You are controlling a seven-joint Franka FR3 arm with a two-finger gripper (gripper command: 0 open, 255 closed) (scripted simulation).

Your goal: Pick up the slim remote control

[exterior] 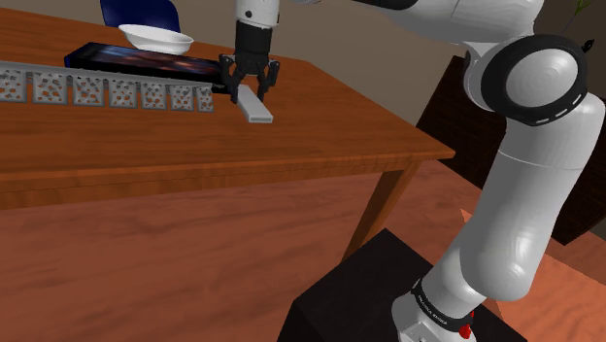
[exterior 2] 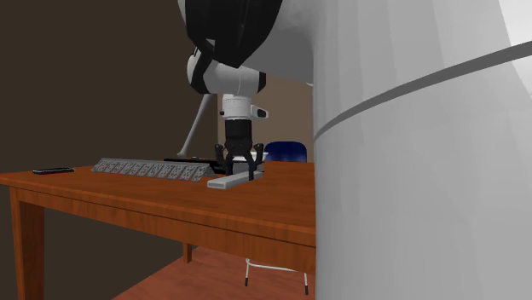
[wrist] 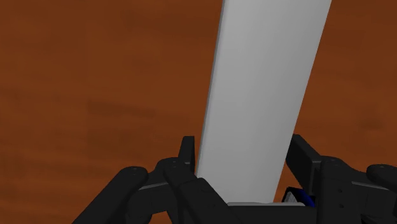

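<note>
In the shoulder view, at the far left of the brown wood surface (exterior: 320,126), lies a long grey strip (exterior: 107,92) with little spotted squares in a row; just behind it is a flat black slab (exterior: 126,58); a white bowl (exterior: 155,40) sits on the slab or just behind it, I cannot tell which; a blue chair (exterior: 141,14) peeks up behind the bowl; next comes the black pincer (exterior: 251,94), pointing straight down by the right end of the strip; the slim remote (exterior: 257,109), drawn plain pale grey, lies low on the surface under it, with one end between the fingers and the other end sticking out toward the camera; in the wrist view the two fingers (wrist: 186,156) stand open by its long sides, one on each side, so the pincer is not yet holding the slim remote; further right the big white arm (exterior: 524,146) bends down to the black stand (exterior: 359,291)
</note>
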